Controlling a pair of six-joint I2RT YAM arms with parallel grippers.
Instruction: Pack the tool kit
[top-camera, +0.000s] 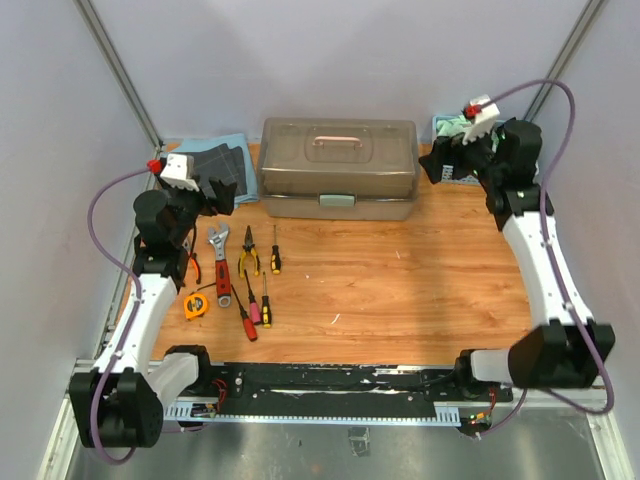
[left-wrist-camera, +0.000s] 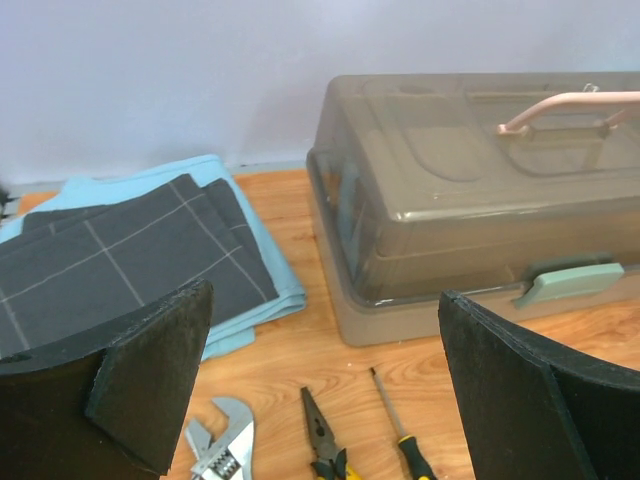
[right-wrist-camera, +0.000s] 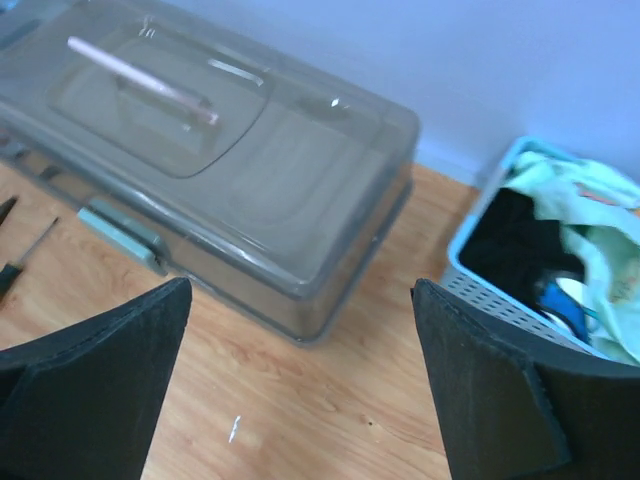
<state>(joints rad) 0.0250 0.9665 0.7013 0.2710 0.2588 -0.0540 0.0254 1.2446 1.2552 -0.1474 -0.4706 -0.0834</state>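
We see the toolbox (top-camera: 338, 168) at twelve o'clock on the table (top-camera: 420, 280), its lid down and, as far as we can tell, latched. Both grippers are spread wide and hold nothing. The left gripper (left-wrist-camera: 322, 390) hangs at the box's nine o'clock and the right gripper (right-wrist-camera: 300, 385) at its three o'clock. The wrench (top-camera: 219, 262), pliers (top-camera: 248, 255), screwdrivers (top-camera: 275, 255) and tape measure (top-camera: 196, 305) lie loose at the table's eight o'clock.

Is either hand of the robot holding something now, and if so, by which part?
Nothing is held. The left hand and the right hand are both open and empty, near the closed toolbox.
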